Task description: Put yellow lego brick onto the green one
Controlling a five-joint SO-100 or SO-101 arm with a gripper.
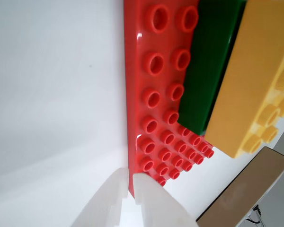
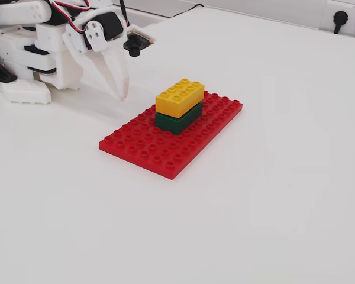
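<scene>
White gripper (image 1: 131,182) fingertips fill the bottom of our wrist view, nearly together with only a thin slit between them and nothing held. In the fixed view the gripper (image 2: 122,94) hangs above the white table (image 2: 272,195), pointing down, well clear of the bricks.

Ahead of the fingertips in the wrist view runs the red baseplate (image 1: 154,94), and beyond it, up and to the right, we see the green brick (image 1: 208,71) with the yellow lego brick (image 1: 253,80) lying along it. The fixed view makes the relation plain: the yellow lego brick (image 2: 179,97) sits on top of the green brick (image 2: 177,120), edges roughly lined up, and the green brick stands on the red baseplate (image 2: 165,151), to the right of the gripper and a little nearer that camera. We judge the stacking done, though we cannot tell whether the studs are pressed fully home.

We expect the yellow brick to handle as a light, rigid, hollow plastic block: smooth and glossy, so somewhat slippery, yet not fragile. With its 2 rows of 4 studs on top, the best hold is across the 2 long flat side walls, near mid-length, below the studs.

We can read no brand, label or writing on any brick or on the arm in either view; stud tops are too small to show lettering.
</scene>
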